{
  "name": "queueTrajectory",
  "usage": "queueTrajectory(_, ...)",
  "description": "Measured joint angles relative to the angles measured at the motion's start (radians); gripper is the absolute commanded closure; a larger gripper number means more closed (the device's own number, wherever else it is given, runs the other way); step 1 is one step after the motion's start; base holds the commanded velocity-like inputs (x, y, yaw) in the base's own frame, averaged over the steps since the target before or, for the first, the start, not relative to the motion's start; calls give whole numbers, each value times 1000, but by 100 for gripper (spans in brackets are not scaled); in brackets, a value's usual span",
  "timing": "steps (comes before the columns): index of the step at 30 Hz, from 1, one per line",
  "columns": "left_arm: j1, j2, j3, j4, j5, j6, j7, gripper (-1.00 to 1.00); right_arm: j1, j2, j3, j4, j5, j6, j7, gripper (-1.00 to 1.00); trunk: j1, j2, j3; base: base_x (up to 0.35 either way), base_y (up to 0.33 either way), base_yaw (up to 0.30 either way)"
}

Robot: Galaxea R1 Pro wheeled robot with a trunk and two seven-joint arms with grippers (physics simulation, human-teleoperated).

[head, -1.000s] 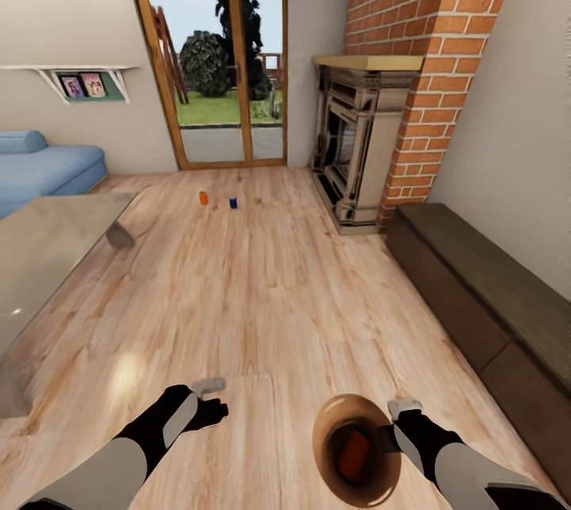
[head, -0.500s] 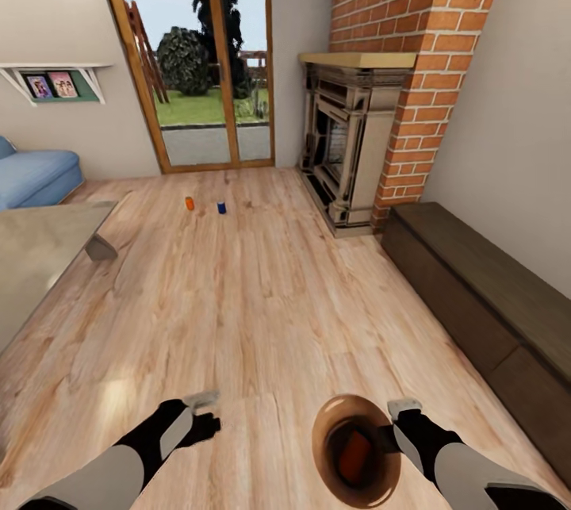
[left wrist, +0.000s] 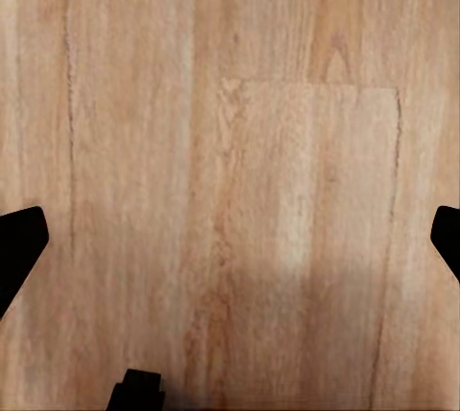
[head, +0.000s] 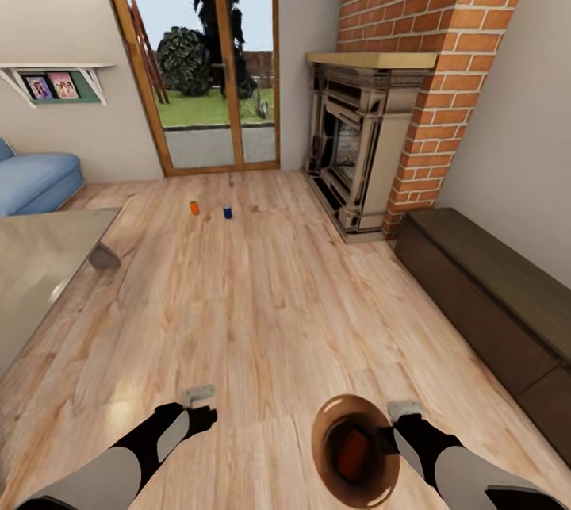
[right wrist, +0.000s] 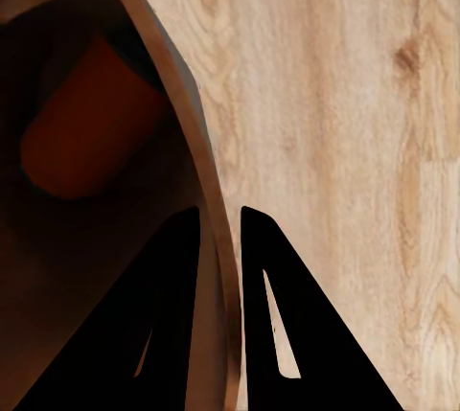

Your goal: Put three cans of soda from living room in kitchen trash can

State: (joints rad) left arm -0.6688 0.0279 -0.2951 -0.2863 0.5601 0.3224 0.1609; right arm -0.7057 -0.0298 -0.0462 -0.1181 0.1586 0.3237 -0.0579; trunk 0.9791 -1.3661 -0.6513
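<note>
Where the head view looks down over the light wood floor [head: 270, 296], the small round bin with a tan-brown wood-like inside [head: 323, 446] hangs low at the right, one orange can [head: 353, 450] lying tilted inside it. Far ahead, a second orange can [head: 194, 208] and a blue can [head: 228, 212] stand upright, slightly apart, on the floor before the wood-framed glass doors [head: 198, 58], between the blue sofa [head: 36, 181] and the red brick fireplace [head: 381, 137]. The right gripper [head: 390, 437] meets the bin's rim from the right; the left gripper [head: 200, 405] reaches forward, low over the boards.

Left wrist view: two dark fingertips [left wrist: 19, 248] stand spread wide over bare floor, grasping nothing.

Right wrist view: the two black fingers [right wrist: 278, 325] straddle the bin's thin wall, one inside and one outside, pinching it; the orange can lies within.
</note>
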Motion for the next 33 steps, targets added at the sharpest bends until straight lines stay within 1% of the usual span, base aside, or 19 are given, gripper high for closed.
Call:
queueTrajectory(7,0,-1,-4,0,-3,-27,-2,-100,18,2,-3,2,1,-12,1,100,0,0,0,275,230,-17)
queueTrajectory(13,0,-4,-10,0,-3,-31,-2,-100,28,3,5,3,1,-13,1,100,0,0,-3,276,226,-130)
queueTrajectory(16,1,-6,-15,0,-3,-32,-2,-100,32,4,2,2,2,-15,1,100,0,0,-3,291,190,-55)
queueTrajectory(21,1,-8,-34,1,-3,-42,-1,-100,34,4,2,2,3,-23,1,100,0,0,-4,310,148,-16)
queueTrajectory(33,2,-9,-41,1,-3,-51,-1,-100,37,5,2,2,4,-26,1,100,0,0,-4,320,126,-2)
